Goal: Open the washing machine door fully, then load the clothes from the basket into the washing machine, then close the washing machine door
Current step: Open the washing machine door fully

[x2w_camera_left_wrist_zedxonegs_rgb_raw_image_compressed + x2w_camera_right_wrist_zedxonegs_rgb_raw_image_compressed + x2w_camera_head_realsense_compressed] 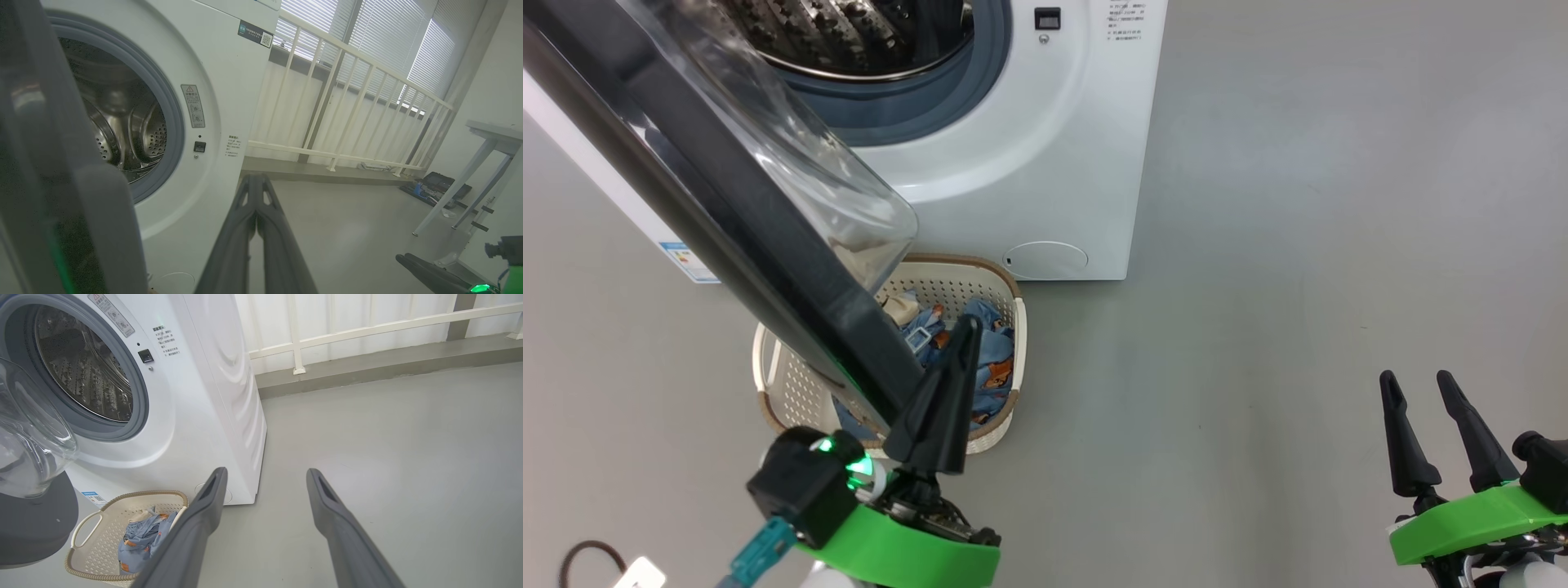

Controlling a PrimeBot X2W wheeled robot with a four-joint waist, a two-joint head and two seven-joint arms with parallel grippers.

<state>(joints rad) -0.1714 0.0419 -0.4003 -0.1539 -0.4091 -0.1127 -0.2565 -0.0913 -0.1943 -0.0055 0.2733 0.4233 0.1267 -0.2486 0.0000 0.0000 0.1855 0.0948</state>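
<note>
Left gripper (pixel 966 331): both long dark fingers pressed together with nothing between them. I'm using it as a blunt pusher, not a clamp, since a closed pair is stiffer for shoving. It sits just beside the free edge of the large round door with the glossy black rim (pixel 768 269), on the inner, glass-bowl side. I can't tell whether it's actually touching.

The door stands swung out from the big white front-loading washing machine (pixel 1054 147). Its clear glass bowl (pixel 809 163) bulges on the gripper's side, and the steel perforated drum (pixel 866 33) is exposed.

My read is step one, door not yet fully open. It hangs over the left part of the small cream perforated basket (pixel 956 286), which blocks a clean reach.

The light-blue printed clothes (pixel 992 359) lie in that basket, on the grey floor (pixel 1258 327) just in front of the machine.

Right gripper (pixel 1415 380): fingers apart and empty. It's parked well off to the right, out of the door's swing and free for the garments.
</note>
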